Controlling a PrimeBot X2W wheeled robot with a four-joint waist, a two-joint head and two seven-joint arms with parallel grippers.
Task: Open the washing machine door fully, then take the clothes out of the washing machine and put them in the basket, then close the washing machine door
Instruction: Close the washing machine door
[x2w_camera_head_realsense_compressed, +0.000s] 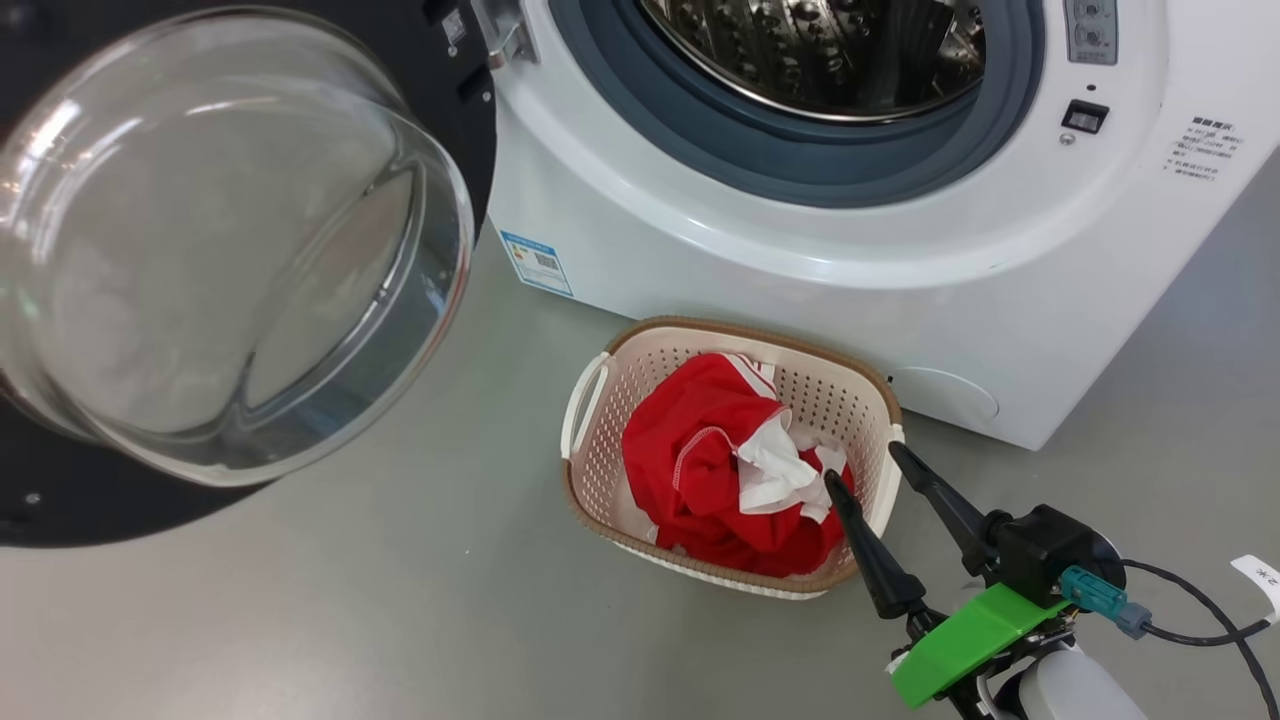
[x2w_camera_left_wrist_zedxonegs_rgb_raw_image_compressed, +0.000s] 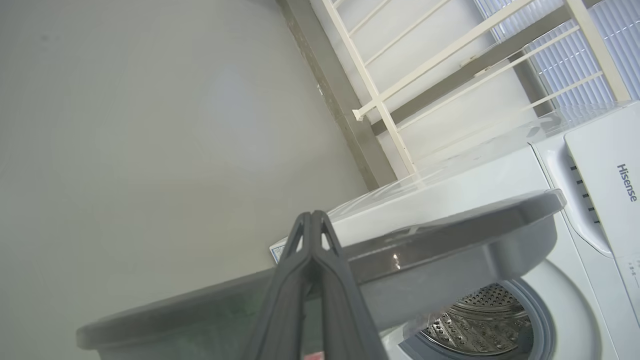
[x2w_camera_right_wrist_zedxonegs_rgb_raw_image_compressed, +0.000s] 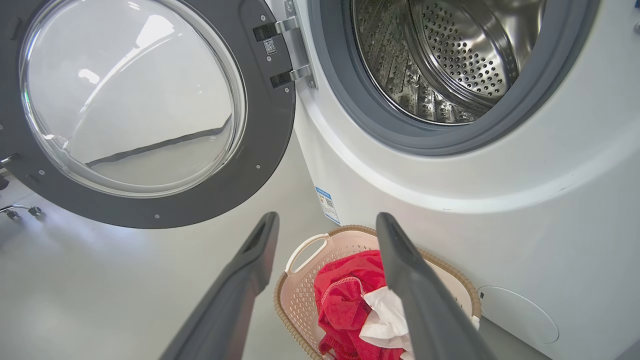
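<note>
Clothes (x2w_camera_head_realsense_compressed: 720, 460) are lying bunched in the basket (x2w_camera_head_realsense_compressed: 598, 470), just beyond the tips of the right gripper (x2w_camera_head_realsense_compressed: 862, 462), whose two long dark fingers are standing wide apart with nothing between them. The fabric is showing bright red, with white stitching along a seam and a crumpled white panel on the side nearest that gripper. The heap is filling most of the cream, perforated basket without rising far above its brown woven-look rim. One fingertip is overlapping the edge of the heap in the head view, but whether it is touching the cloth is hard to tell. The basket is sitting on the grey floor (x2w_camera_head_realsense_compressed: 400, 620), close against the front of the washing machine (x2w_camera_head_realsense_compressed: 800, 270), which is rising ahead of the right gripper with its perforated steel drum (x2w_camera_right_wrist_zedxonegs_rgb_raw_image_compressed: 450, 65) gleaming inside the grey rubber ring (x2w_camera_right_wrist_zedxonegs_rgb_raw_image_compressed: 335, 75). The washing machine door (x2w_camera_head_realsense_compressed: 230, 250) is hanging swung open to that gripper's left, its bulging clear glass window facing outward. The left gripper (x2w_camera_left_wrist_zedxonegs_rgb_raw_image_compressed: 311, 215) is holding its fingers pressed together, gripping nothing that can be seen. A grey edge, probably the door's rim, is running just past its tips.
</note>
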